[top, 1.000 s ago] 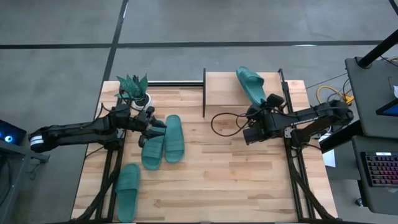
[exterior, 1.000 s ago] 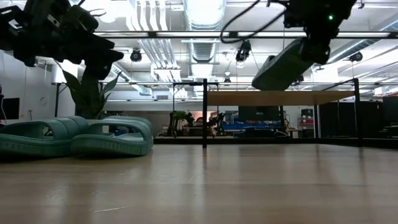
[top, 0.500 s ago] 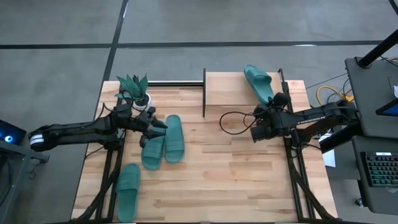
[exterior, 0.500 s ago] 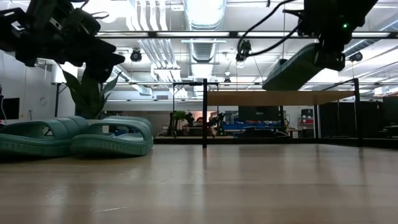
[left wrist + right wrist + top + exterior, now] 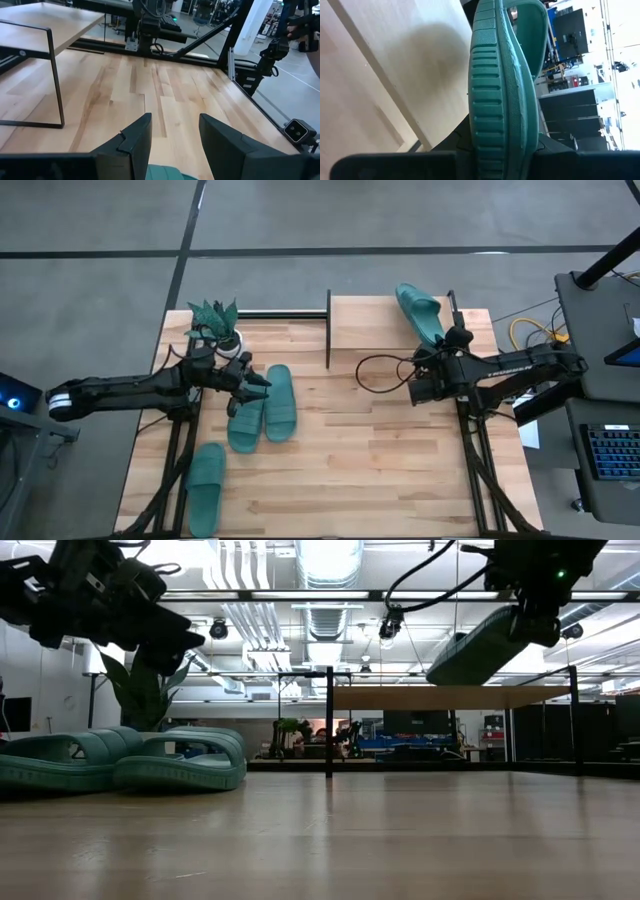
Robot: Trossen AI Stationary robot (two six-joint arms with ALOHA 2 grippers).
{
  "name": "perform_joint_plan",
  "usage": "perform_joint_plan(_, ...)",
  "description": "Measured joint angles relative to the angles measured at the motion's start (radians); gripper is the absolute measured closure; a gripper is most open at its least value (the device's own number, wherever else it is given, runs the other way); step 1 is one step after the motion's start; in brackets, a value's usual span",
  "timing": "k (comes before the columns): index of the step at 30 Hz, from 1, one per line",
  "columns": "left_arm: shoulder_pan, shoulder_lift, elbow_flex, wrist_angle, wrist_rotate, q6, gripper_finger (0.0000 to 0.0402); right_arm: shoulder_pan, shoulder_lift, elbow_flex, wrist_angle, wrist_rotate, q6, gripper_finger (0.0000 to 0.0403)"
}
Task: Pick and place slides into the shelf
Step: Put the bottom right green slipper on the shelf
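- Right gripper (image 5: 441, 345) is clamped on the edge of one teal slide (image 5: 420, 313), carrying it in the air over the right end of the shelf (image 5: 372, 312), toe pointing away from the arm.
- Shelf top board is bare light wood, so plenty of landing room. Its black upright post (image 5: 328, 330) at the left end sits well clear of the slide.
- Three more slides on the table: two (image 5: 263, 410) side by side and touching near the left arm, one (image 5: 205, 486) alone near the front-left edge.
- Left gripper (image 5: 250, 385) hovers over that pair, jaws apart, holding nothing.
- Potted plant (image 5: 215, 320) stands just behind the left arm, easy to bump I'd guess.
- Slides look like soft, light, grippy rubber, probably floppy; pinching sole edge or strap seems safest.
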Motion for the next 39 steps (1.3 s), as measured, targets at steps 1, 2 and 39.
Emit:
perform_joint_plan(1, 0.0, 0.002, 0.0, 0.0, 0.0, 0.0, 0.0253, 0.0, 0.0, 0.0, 0.001, -0.002, 0.0, 0.0344)
perform_joint_plan(2, 0.0, 0.004, 0.0, 0.002, 0.0, 0.0, 0.0253, 0.0, 0.0, 0.001, 0.0, -0.005, 0.0, 0.0344)
perform_joint_plan(39, 0.0, -0.004, 0.0, 0.045, 0.0, 0.0, 0.0253, 0.401, 0.035, 0.587, 0.511, -0.423, -0.075, 0.0344)
